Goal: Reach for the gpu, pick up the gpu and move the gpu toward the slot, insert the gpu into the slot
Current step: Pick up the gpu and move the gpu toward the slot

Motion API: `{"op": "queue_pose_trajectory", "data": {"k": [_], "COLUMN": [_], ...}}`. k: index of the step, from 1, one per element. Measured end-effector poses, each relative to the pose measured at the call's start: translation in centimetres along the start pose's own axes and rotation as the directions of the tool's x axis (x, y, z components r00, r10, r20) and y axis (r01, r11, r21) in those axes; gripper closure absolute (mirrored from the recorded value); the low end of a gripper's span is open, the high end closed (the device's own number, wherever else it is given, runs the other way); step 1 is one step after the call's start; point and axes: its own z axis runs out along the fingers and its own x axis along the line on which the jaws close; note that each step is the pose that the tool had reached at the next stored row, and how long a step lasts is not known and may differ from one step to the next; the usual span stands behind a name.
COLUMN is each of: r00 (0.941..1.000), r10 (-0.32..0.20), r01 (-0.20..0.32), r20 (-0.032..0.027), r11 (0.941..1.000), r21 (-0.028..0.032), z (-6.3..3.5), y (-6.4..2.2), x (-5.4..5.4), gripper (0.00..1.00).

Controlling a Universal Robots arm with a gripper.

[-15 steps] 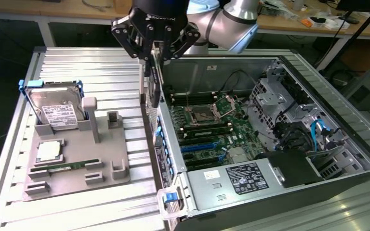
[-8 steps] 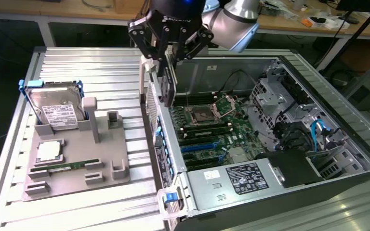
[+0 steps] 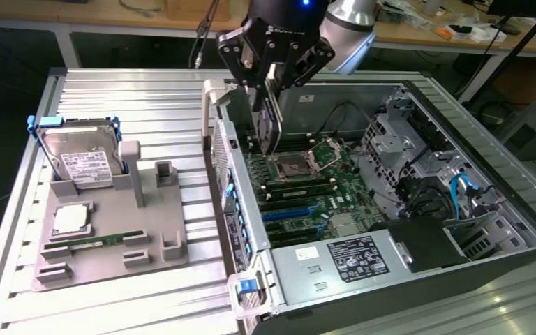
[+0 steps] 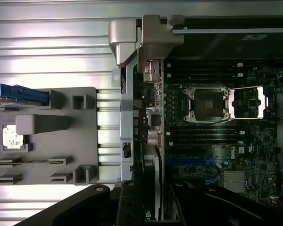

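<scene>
Exterior view: pincer [image 3: 270, 87] clamped on gpu [image 3: 270, 129], card hanging lengthwise straight beneath it, above the slot [image 3: 296, 213].

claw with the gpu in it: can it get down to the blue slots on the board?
Likely yes. The claw holds the gpu upright over the board in the open case, and the blue slots lie uncovered, nothing lying across them.

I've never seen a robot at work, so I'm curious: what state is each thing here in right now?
pincer: shut on the gpu.
gpu: held on edge over the computer case, seemingly not slotted.
computer case: side open.
processor socket: lid flipped open.
hard drive: standing upright in the grey holder.
memory stick: standing on its long edge in the holder.
</scene>
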Motion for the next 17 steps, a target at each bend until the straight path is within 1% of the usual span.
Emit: {"op": "queue_pose_trajectory", "data": {"k": [4,6,8,12,14,17], "r00": [1.0000,1.0000,1.0000,1.0000,1.0000,1.0000], "r10": [0.000,0.000,0.000,0.000,0.000,0.000], "r01": [0.000,0.000,0.000,0.000,0.000,0.000], "r20": [0.0000,-0.0001,-0.0001,-0.0001,0.0000,-0.0001], "r11": [1.0000,1.0000,1.0000,1.0000,1.0000,1.0000], "r21": [-0.0005,-0.0007,-0.0009,-0.0012,-0.0014,-0.0013], "z": [0.03,0.06,0.09,0.15,0.20,0.23], "y": [-0.02,-0.05,-0.06,-0.07,-0.08,-0.09], "x": [-1.2,-2.4,-3.2,-5.2,-6.4,-7.6], "gripper": [0.73,0.73,0.73,0.73,0.73,0.73]}}
